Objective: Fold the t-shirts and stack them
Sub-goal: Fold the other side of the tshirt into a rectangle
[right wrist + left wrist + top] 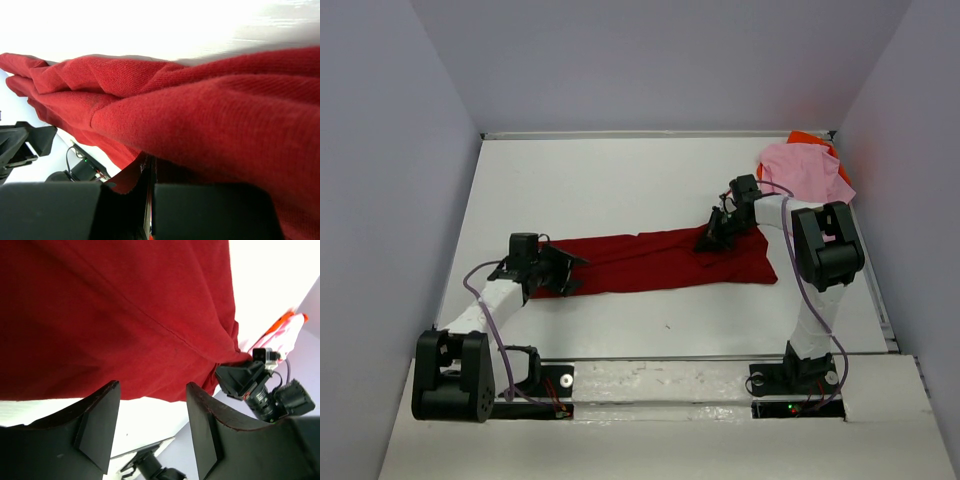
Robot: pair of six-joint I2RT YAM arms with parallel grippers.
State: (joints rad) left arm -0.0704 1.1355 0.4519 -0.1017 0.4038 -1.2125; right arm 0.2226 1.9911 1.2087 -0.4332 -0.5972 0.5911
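Folding dark red t-shirt [660, 262]; left pincer [152, 390] open at its left end, right pincer [150, 175] clamped on it. Next, likely: regrip, fold.

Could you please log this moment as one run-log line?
left gripper: open, empty | right gripper: shut on red shirt | pink shirt on orange shirt, far right

The red shirt [660, 262] lies flat from the left gripper [570, 270] to the right gripper [712, 238], and beyond the right one the pink shirt [800, 170] lies on the orange shirt [808, 137].
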